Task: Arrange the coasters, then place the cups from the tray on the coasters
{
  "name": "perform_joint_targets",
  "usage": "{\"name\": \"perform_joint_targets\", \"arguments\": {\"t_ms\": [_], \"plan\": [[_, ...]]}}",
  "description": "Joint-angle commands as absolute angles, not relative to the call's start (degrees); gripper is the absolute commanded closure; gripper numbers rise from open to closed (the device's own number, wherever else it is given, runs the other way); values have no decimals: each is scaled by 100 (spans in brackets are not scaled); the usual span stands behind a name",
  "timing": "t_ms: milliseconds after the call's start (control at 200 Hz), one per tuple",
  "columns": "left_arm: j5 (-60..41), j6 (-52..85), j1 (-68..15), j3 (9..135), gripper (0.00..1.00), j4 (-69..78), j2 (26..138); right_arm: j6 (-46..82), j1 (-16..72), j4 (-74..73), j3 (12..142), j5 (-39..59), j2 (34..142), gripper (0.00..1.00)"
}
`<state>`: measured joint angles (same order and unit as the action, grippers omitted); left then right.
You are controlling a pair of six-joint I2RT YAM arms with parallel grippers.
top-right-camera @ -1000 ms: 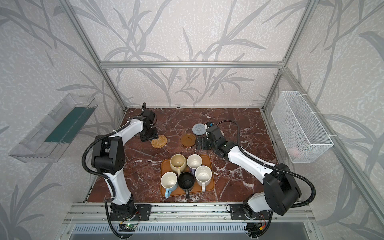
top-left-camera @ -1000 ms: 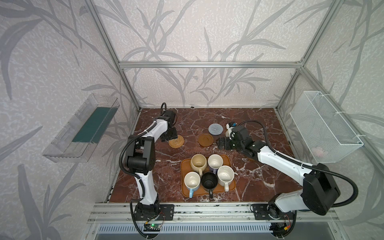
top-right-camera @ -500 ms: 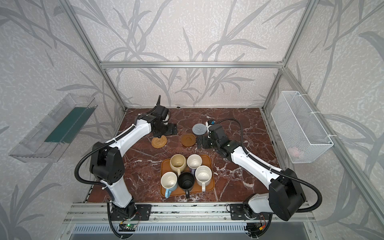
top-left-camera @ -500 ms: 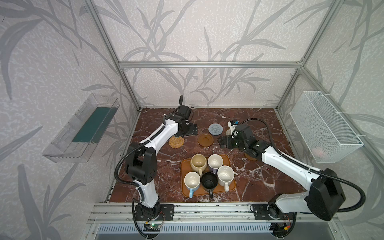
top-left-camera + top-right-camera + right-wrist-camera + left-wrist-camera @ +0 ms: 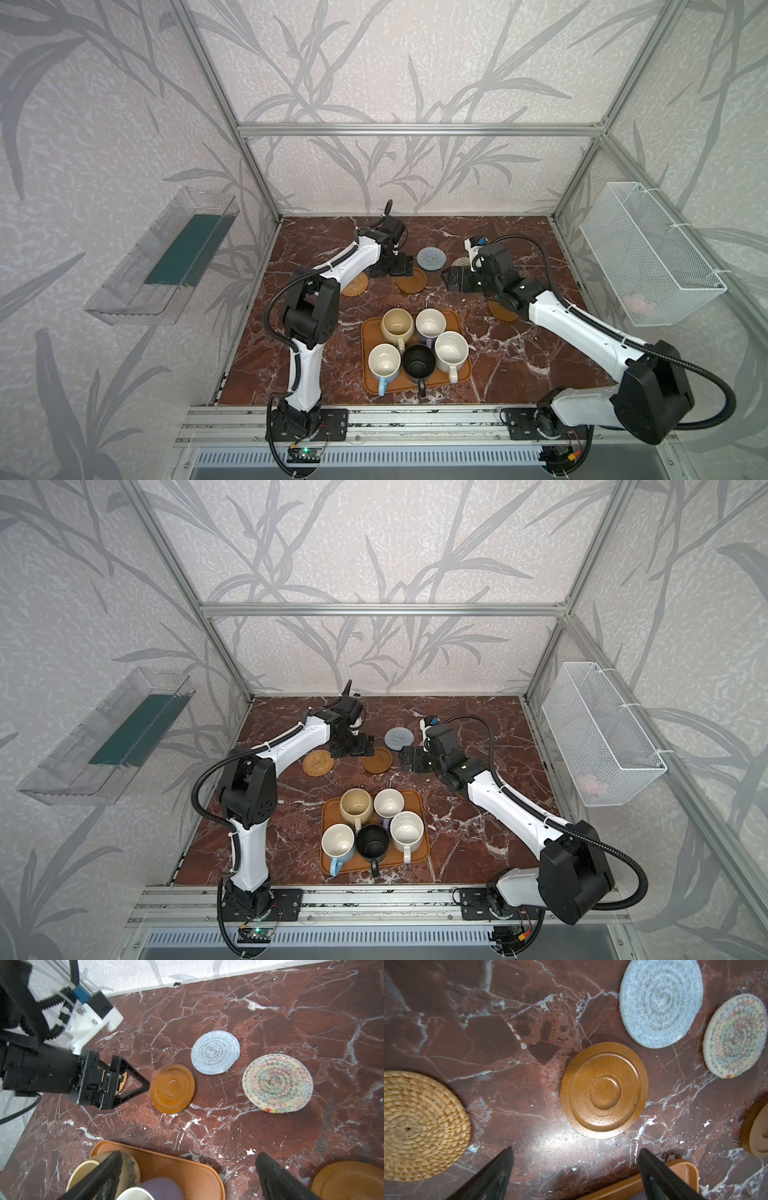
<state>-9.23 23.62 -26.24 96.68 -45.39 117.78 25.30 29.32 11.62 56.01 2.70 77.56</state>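
Five cups stand on the orange tray (image 5: 465, 371): beige (image 5: 397, 325), lavender (image 5: 431, 322), white (image 5: 451, 351), black (image 5: 418, 362) and light blue (image 5: 384, 360). Behind the tray lie the coasters: tan rattan (image 5: 354, 285), brown (image 5: 411, 280), blue-grey (image 5: 431, 258), cream (image 5: 277, 1083) and a second brown one (image 5: 349, 1180) partly under the right arm. My left gripper (image 5: 575, 1159) is open and empty, low over the table between the rattan coaster (image 5: 419, 1126) and the brown one (image 5: 604, 1089). My right gripper (image 5: 190, 1163) is open and empty above the tray's far corner (image 5: 207, 1169).
A white wire basket (image 5: 648, 253) hangs on the right wall and a clear plastic bin (image 5: 166, 262) on the left wall. Aluminium frame posts stand at the back corners. A metal rail (image 5: 415, 419) runs along the table's front edge.
My left gripper has swung right from the rattan coaster to beside the brown coaster, its jaws wider. The right gripper has shifted slightly; coasters and cups lie where they were.
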Motion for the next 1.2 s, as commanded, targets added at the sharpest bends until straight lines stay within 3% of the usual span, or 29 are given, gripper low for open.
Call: {"name": "perform_joint_targets", "arguments": {"t_ms": [0,490,740,850,1195], "plan": [[-972,2321,-2697,10027,11,-4646,12044,2597,2840,1130,5479,411,7598,1],[4,2184,-2972,10998,29,-5471,12994,2593,2610,827,5234,676,7682,1],[-53,2239,-2994,11003,33,-5379,13215,2611,2534,717,5125,773,7722,1],[7,2284,-2989,10995,39,-5378,13257,2619,2509,683,5085,800,7717,1],[628,2388,-2950,10961,48,-5611,13221,2716,2496,640,5054,940,7727,1]]}}
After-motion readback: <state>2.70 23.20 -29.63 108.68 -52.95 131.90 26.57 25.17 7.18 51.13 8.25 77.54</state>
